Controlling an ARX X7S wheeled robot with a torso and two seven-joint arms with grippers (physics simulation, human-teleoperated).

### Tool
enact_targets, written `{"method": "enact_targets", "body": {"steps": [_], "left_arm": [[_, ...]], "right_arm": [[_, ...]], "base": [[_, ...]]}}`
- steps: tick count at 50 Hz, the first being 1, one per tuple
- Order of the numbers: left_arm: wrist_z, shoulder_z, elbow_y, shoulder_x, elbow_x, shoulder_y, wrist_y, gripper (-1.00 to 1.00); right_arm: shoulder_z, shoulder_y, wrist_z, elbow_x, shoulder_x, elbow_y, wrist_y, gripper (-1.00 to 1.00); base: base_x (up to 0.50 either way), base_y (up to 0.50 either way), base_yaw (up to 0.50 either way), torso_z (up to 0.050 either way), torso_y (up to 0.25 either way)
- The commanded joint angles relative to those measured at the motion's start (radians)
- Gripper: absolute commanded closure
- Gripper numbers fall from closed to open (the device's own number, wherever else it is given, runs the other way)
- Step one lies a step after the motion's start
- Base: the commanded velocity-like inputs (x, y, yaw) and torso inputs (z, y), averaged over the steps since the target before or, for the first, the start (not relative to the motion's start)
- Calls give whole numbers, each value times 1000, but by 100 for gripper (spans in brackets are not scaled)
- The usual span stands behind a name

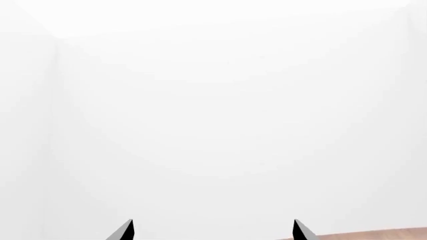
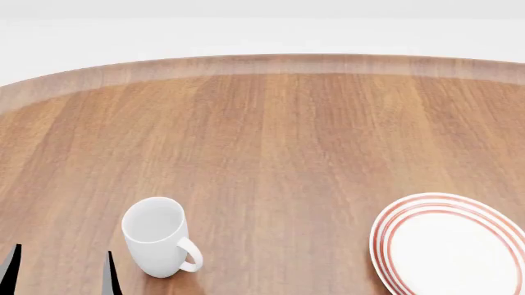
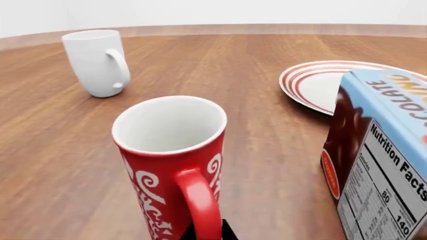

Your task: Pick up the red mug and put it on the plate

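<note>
The red mug [image 3: 175,165], with white swirls and a white inside, stands upright close in front of the right wrist camera. Its red handle faces the camera. My right gripper [image 3: 208,231] has a dark fingertip on each side of the handle, shut on it. The mug's base is cut off by the frame edge. The plate [image 3: 298,80], white with red rings, lies beyond the mug to one side, and shows at the head view's lower right [image 2: 385,236]. The red mug and right gripper are outside the head view. My left gripper [image 2: 61,273] [image 1: 213,232] is open and holds nothing.
A plain white mug [image 2: 156,236] [image 3: 97,60] stands just beside the left gripper, handle toward the plate. A blue chocolate box [image 3: 380,150] with a nutrition label stands close beside the red mug, to the right of it and in front of the plate. The wooden table [image 2: 271,135] has a curved far edge.
</note>
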Motion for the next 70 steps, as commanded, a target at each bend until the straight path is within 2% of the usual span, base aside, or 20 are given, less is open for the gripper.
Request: {"method": "enact_targets", "body": {"steps": [1, 14, 25, 41, 55, 67, 70], "left_arm": [[-3, 2, -1, -1, 0, -1, 2, -100], [-8, 4, -3, -2, 1, -2, 6, -100], [-8, 7, -6, -3, -1, -4, 12, -100], [-12, 11, -10, -4, -1, -6, 20, -100], [-15, 14, -13, -5, -4, -8, 26, -100], [-17, 16, -14, -6, -6, -9, 27, -100], [-18, 16, -14, -6, -5, -9, 27, -100]], "right_arm": [[-3, 3, -1, 0, -3, 13, -4, 100], [3, -2, 14, 3, 11, -16, 12, 100], [62, -89, 169, -51, 142, -471, 242, 100], [133, -91, 302, -46, 242, -847, 548, 100], [254, -24, 426, 120, 329, -1092, 834, 100], [370, 59, 524, 359, 415, -1223, 984, 100], [382, 85, 574, 436, 469, -1239, 984, 100]], "base": [[0, 0, 0, 0, 0], [0, 0, 0, 0, 0], [0, 0, 0, 0, 0], [0, 0, 0, 0, 0], [0, 0, 0, 0, 0], [0, 0, 0, 0, 0], [0, 0, 0, 0, 0]]}}
